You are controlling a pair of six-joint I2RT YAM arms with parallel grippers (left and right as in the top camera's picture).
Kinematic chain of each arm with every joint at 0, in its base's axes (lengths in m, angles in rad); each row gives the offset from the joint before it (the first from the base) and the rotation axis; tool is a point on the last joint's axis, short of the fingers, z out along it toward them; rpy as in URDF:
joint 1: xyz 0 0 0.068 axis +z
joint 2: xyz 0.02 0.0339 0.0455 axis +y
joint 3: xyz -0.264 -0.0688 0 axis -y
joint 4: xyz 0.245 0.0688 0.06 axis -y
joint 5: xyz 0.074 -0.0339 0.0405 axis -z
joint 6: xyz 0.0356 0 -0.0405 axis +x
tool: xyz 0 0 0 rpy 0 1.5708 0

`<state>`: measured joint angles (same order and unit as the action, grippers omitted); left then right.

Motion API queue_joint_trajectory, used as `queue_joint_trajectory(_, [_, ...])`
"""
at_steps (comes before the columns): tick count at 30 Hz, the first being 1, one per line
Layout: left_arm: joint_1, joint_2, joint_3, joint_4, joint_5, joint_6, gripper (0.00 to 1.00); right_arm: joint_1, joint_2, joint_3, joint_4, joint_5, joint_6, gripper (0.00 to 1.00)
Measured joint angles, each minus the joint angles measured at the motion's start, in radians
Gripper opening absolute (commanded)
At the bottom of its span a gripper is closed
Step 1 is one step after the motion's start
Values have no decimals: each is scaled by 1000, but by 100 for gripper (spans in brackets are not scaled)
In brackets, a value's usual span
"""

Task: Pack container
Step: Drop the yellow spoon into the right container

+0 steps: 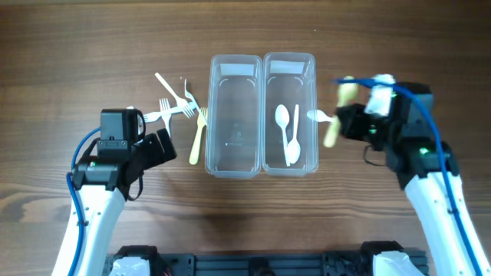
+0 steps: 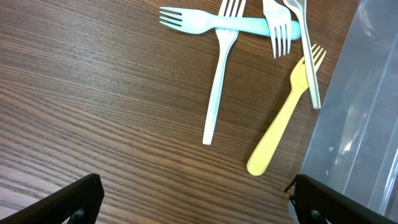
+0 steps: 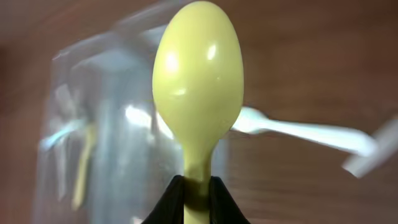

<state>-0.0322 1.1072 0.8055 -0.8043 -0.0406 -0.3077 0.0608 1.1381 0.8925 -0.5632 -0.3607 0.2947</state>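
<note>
Two clear plastic containers stand side by side mid-table: the left one (image 1: 232,153) holds nothing visible, the right one (image 1: 309,146) holds two white spoons (image 1: 288,132). My right gripper (image 1: 343,123) is shut on a yellow spoon (image 3: 196,81), held above the table just right of the right container. A white spoon (image 1: 321,116) lies by that container's right wall. Several forks lie left of the containers: white ones (image 2: 219,81), a light blue one (image 2: 211,22) and a yellow one (image 2: 283,121). My left gripper (image 2: 193,202) is open and empty, just below the forks.
The left container's wall (image 2: 357,118) shows at the right edge of the left wrist view. Bare wooden table lies in front of the containers and at the far left and right.
</note>
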Motion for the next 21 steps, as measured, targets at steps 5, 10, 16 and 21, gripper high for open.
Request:
queue_joint_trajectory(5, [0, 0, 0, 0, 0, 0, 100, 199, 44, 8, 76, -31, -51, 6])
queue_joint_trajectory(10, [0, 0, 0, -1, 0, 0, 100, 266, 316, 11, 145, 1, -41, 29])
queue_joint_trajectory(16, [0, 0, 0, 0, 0, 0, 100, 266, 363, 20, 149, -18, -66, 49])
queue_joint_trajectory(21, [0, 0, 0, 0, 0, 0, 100, 252, 212, 129, 81, -9, -165, 47])
